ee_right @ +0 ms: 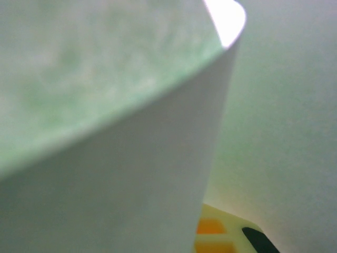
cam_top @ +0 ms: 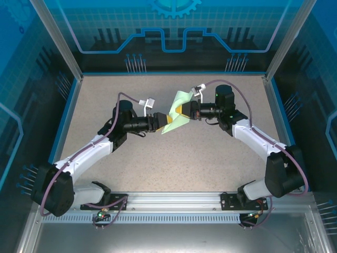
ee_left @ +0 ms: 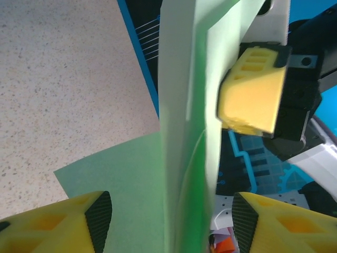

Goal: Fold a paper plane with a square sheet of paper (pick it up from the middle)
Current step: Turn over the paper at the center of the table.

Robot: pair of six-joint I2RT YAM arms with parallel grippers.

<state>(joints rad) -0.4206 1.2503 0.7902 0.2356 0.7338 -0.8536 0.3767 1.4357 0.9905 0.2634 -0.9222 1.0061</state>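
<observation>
Above the middle of the table (cam_top: 210,158), the right gripper (cam_top: 182,109) pinches the folded sheet of paper (cam_top: 181,99) aloft; the left gripper (cam_top: 163,122) stands wide, fingers (ee_left: 79,221) flanking its hanging fold.

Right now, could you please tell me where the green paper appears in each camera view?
Top external: green paper at mid-table, raised between the two arms' tips.
Left wrist: an upright folded strip down the centre.
Right wrist: very close and blurred, across most of the frame.
Shared landmark: the right gripper's yellow finger against the paper.
</observation>
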